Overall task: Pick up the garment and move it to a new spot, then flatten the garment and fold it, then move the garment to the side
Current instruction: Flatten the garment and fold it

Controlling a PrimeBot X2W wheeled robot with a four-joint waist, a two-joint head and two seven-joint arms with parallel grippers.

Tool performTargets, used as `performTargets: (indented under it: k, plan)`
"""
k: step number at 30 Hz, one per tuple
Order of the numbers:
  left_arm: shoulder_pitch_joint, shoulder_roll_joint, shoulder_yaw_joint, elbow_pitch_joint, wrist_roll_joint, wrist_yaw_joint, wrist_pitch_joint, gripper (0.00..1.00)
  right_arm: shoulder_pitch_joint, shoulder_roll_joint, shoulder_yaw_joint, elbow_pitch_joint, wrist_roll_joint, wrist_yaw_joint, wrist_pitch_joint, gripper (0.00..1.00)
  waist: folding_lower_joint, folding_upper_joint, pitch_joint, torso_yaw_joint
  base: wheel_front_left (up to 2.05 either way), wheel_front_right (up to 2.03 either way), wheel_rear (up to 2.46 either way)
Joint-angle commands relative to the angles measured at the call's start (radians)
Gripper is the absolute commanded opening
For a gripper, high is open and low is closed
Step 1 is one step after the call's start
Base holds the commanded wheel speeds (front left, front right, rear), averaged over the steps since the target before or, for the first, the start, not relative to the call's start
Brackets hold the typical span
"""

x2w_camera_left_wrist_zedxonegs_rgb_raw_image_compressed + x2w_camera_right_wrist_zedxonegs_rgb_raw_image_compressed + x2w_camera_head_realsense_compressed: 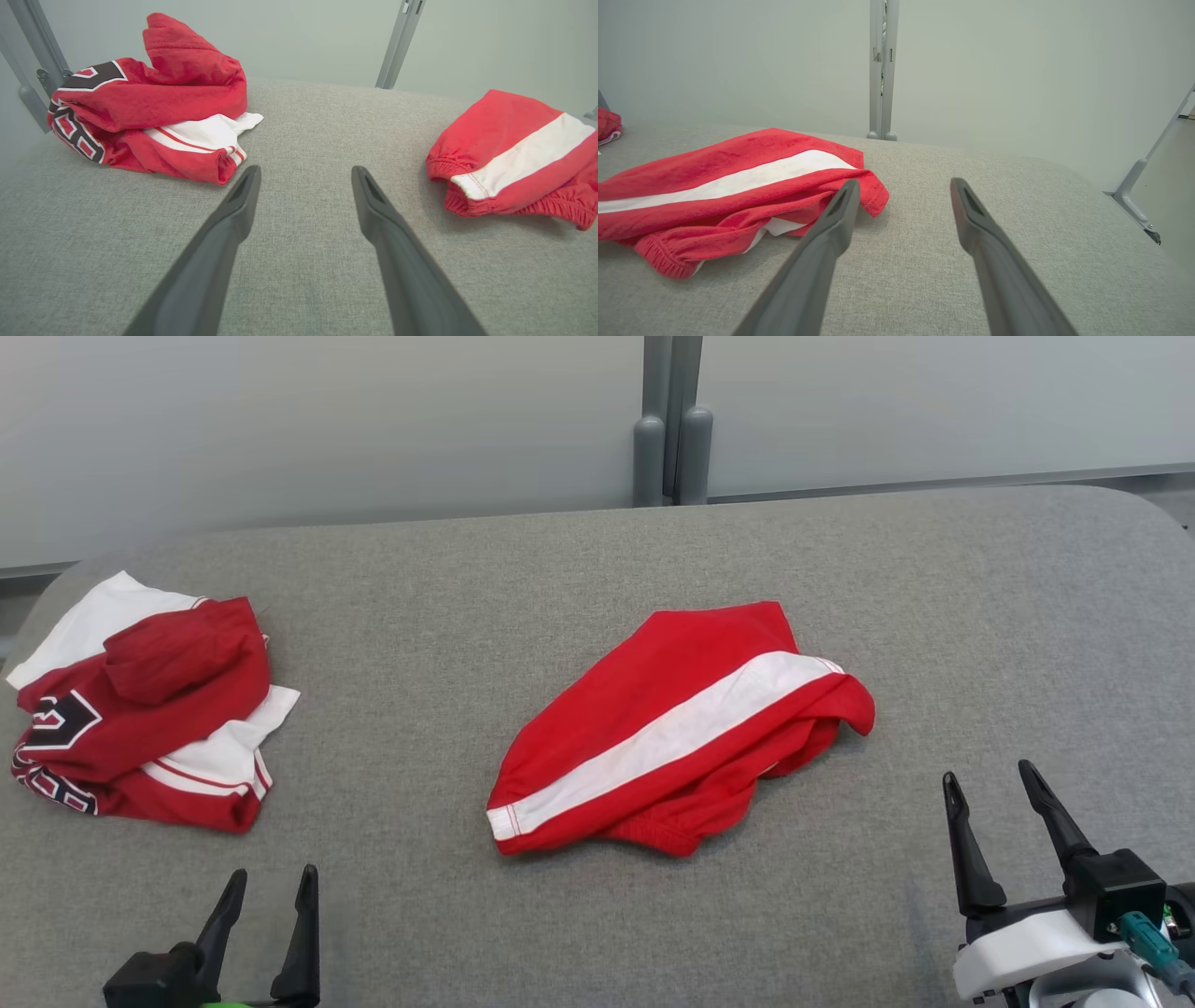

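— Biggest first?
— Grey fabric-covered bench (597, 933), rounded at the far corners, spanning nearly the whole head view. Behind it, pale wall panels (280, 420).
— And the garment?
— Red garment (672, 728) with one broad white stripe, lying rumpled near the middle of the bench, slightly right of centre. Stripe slanting from the near-left hem up toward the far right. Gathered elastic edge bunched along the near side. Touched by nothing.
— Any other cloth?
— Somewhat smaller: a jersey heap (140, 709), red and white with black-and-white lettering, crumpled at the left end of the bench, well apart from the garment.
— Then the right gripper?
— Right gripper (989, 770) at the lower right of the head view, two long dark fingers spread wide, nothing between them. Over bare bench near the garment's right end, clearly apart from it there. In the right wrist view, one fingertip seen in front of the garment's red corner.
— And the left gripper?
— Left gripper (273, 871) at the lower left, fingers likewise parted and empty. Aimed at the bare strip between the jersey heap and the garment, clear of both.
— Smallest?
— Grey upright post (672, 429) between the wall panels, just past the far edge of the bench.
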Motion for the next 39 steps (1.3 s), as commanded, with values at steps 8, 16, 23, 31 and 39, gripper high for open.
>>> performTargets:
  k: [8,16,23,31,39]
  plan:
    - [0.078,-0.062,0.098,-0.052,0.070,-0.046,-0.003,1.00,0.023,0.003,-0.042,0.004,-0.007,0.000,-0.003,1.00,0.0000,0.0073,-0.016,0.017,0.00,0.00,0.00]
    - [0.083,-0.090,0.127,-0.069,0.101,-0.056,-0.003,1.00,0.031,0.013,-0.070,0.015,0.003,0.000,-0.003,1.00,0.0000,0.0073,-0.028,0.023,0.00,0.00,0.00]
    - [0.086,-0.089,0.106,-0.059,0.082,-0.056,-0.003,1.00,0.025,0.015,-0.057,0.022,0.006,0.000,-0.003,1.00,0.0000,0.0073,-0.032,0.016,0.00,0.00,0.00]
    - [0.077,-0.083,0.097,-0.044,0.075,-0.057,-0.003,1.00,0.016,0.017,-0.048,0.026,0.014,0.000,-0.003,1.00,0.0000,0.0073,-0.026,0.012,0.00,0.00,0.00]
    - [0.072,-0.077,0.078,-0.022,0.062,-0.057,-0.003,1.00,-0.010,0.014,-0.039,0.036,0.030,0.000,-0.003,1.00,0.0000,0.0073,-0.020,0.010,0.00,0.00,0.00]
